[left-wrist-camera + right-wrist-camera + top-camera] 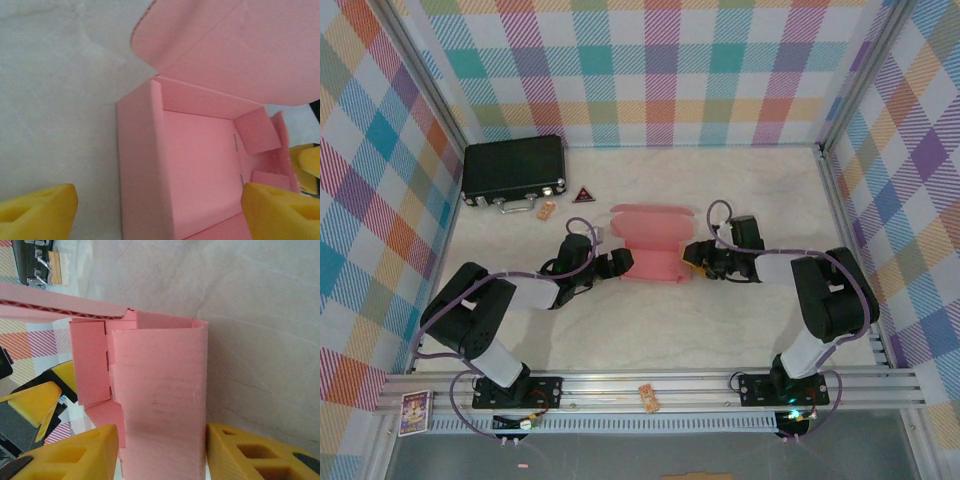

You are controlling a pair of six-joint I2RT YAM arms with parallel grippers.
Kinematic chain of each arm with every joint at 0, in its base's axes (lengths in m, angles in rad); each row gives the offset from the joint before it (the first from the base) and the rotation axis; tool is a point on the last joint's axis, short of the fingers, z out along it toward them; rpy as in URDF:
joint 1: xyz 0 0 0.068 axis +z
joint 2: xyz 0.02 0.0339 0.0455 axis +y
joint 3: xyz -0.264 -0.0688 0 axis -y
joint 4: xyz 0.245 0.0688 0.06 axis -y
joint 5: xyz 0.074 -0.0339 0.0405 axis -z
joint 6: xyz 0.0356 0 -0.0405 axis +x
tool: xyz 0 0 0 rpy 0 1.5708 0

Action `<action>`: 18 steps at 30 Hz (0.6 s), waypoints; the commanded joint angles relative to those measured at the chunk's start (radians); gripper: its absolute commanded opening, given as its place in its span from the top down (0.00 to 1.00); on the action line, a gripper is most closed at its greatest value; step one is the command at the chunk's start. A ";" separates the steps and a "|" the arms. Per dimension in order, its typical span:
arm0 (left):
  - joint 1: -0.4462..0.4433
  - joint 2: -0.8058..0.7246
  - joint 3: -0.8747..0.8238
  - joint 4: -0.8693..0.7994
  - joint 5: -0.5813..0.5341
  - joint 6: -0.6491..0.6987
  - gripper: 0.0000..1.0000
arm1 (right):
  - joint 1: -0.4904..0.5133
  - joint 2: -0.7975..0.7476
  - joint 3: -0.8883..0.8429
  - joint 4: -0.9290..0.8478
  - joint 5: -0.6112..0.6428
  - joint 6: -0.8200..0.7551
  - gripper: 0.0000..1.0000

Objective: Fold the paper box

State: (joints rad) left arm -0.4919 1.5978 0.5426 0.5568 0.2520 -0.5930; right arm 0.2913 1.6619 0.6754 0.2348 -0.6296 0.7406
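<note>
paper box (650, 245): likely light, flimsy card; take folded walls | left gripper (160, 200): jaws wide, empty | right gripper (161, 440): jaws flank wall, grip unclear

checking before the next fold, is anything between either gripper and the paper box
Nothing visible. The left gripper and the right gripper each straddle part of the paper box; the black case sits back left.

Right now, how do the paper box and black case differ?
The paper box is salmon-pink card; the black case is dark with metal latches. The paper box stands open, lid flap raised; the black case is shut. The paper box sits between the left gripper and right gripper; the black case lies far left. Both are rectangular, resting on the table.
</note>
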 commanded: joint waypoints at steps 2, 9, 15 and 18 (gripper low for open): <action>0.007 0.005 0.036 0.055 0.058 -0.013 0.21 | 0.018 0.010 0.050 -0.047 0.000 -0.036 0.51; 0.000 0.023 0.043 0.069 0.093 -0.026 0.30 | 0.044 0.025 0.086 -0.097 0.043 -0.054 0.51; -0.007 0.051 0.034 0.117 0.121 -0.046 0.31 | 0.070 0.034 0.121 -0.168 0.106 -0.088 0.52; -0.013 0.063 0.032 0.142 0.136 -0.057 0.32 | 0.088 0.033 0.136 -0.212 0.165 -0.106 0.53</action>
State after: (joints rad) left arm -0.4965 1.6459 0.5640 0.6392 0.3504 -0.6334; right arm 0.3630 1.6825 0.7837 0.0872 -0.5209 0.6754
